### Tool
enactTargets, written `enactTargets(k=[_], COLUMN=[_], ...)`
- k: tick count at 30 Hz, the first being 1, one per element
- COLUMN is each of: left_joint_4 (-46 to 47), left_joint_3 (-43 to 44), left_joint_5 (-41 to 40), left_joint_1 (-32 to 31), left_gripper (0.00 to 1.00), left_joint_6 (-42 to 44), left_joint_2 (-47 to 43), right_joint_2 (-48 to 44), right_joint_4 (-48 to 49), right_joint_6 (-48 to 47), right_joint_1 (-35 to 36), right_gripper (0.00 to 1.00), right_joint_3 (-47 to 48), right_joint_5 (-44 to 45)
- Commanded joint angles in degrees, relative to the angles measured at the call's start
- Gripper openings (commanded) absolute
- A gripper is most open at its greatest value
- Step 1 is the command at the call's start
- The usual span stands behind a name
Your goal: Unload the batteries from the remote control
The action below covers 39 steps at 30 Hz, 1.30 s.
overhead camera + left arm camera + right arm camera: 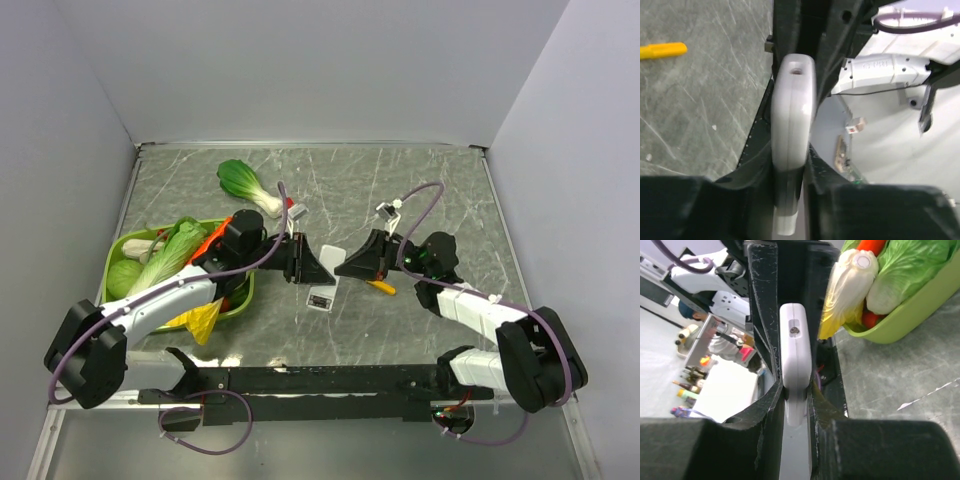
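Observation:
The white remote control [791, 115] stands edge-on between the jaws of both grippers, one gripper on each long side. It also shows in the right wrist view [795, 352], and its white body shows in the top view. My left gripper [318, 268] is shut on it from the left [790, 165]. My right gripper [348, 266] is shut on it from the right [796, 400]. The remote is held above the table's middle. The batteries are hidden.
A small grey square cover piece [320, 300] lies on the table just below the grippers. A yellow-orange pen-like tool [381, 287] lies to the right, also in the left wrist view [662, 50]. A green basket [115, 262] of vegetables stands left; a bok choy [245, 185] lies behind.

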Motion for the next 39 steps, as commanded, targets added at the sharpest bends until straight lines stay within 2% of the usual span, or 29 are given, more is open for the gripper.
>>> enactTargets(k=[1, 2, 3, 4, 5, 6, 7, 8, 9, 10, 11, 14, 15, 19, 24, 26, 31, 35, 39], left_joint_4=[-3.1, -4.5, -5.8, -7.4, -8.8, -10.2, -11.6, -14.5, -16.3, -17.4, -18.7, -20.5, -20.8, -24.6, -25.7, -26.5, -27.2, -25.4, -25.0], left_joint_3=[2.7, 4.0, 4.5, 4.9, 5.6, 6.0, 7.0, 7.4, 7.8, 8.0, 8.0, 7.7, 7.5, 8.0, 6.8, 6.4, 6.7, 5.5, 4.8], left_joint_5=[1.3, -0.4, -1.0, -1.7, -3.7, -5.3, -6.8, -9.2, -10.3, -11.1, -12.6, -13.8, -14.1, -14.1, -14.1, -16.5, -15.3, -12.8, -12.1], left_joint_1=[-0.2, -0.2, -0.1, 0.0, 0.2, 0.9, 1.4, 2.0, 3.6, 4.5, 5.5, 10.5, 11.2, 13.5, 14.8, 15.1, 15.8, 16.6, 17.0], left_gripper=[0.15, 0.08, 0.06, 0.03, 0.01, 0.01, 0.01, 0.01, 0.01, 0.01, 0.01, 0.01, 0.01, 0.01, 0.01, 0.01, 0.01, 0.01, 0.01], left_joint_6=[3.6, 4.4, 5.2, 6.3, 6.6, 7.1, 8.0, 8.4, 8.8, 8.9, 8.9, 9.3, 10.2, 14.2, 17.4, 17.2, 18.6, 18.3, 17.9], left_joint_2=[-0.2, -0.5, -0.9, -1.2, -2.0, -2.3, -2.8, -3.2, -3.4, -4.3, -4.9, -7.1, -7.7, -9.8, -11.0, -10.8, -9.5, -10.1, -10.3], right_joint_2=[-2.5, -3.9, -5.1, -6.2, -9.0, -10.5, -13.4, -14.6, -15.4, -15.5, -14.9, -9.1, -7.3, 0.5, 4.6, 6.8, 7.6, 11.0, 13.3], right_joint_4=[-4.8, -8.0, -11.5, -16.3, -26.7, -33.9, -40.5, -53.2, -57.4, -60.5, -69.9, -82.3, -84.8, -88.0, -87.6, -88.0, -85.3, -86.3, -87.2], right_joint_6=[-4.6, -8.4, -10.8, -13.6, -20.5, -24.6, -29.3, -38.4, -41.4, -43.6, -47.4, -49.4, -48.8, -47.8, -47.2, -47.2, -48.3, -50.2, -50.1], right_joint_1=[-0.2, -0.5, -1.3, -1.8, -2.2, -2.7, -2.8, -2.7, -2.7, -2.7, -2.7, -2.7, -2.8, -2.2, -1.9, -1.8, -1.5, -1.1, -0.2], right_gripper=[0.13, 0.18, 0.35, 0.47, 0.64, 0.66, 0.68, 0.68, 0.68, 0.68, 0.67, 0.67, 0.67, 0.70, 0.78, 0.79, 0.79, 0.76, 0.76], right_joint_3=[4.2, 4.8, 5.3, 5.8, 7.7, 9.0, 10.6, 14.1, 15.4, 16.6, 19.6, 25.1, 26.2, 26.6, 23.7, 23.1, 20.0, 21.0, 22.3], right_joint_5=[0.2, 0.8, 1.6, 3.8, 5.5, 7.9, 15.9, 20.7, 26.0, 35.2, 40.0, 49.5, 50.2, 49.5, 54.6, 54.7, 54.2, 51.3, 52.6])
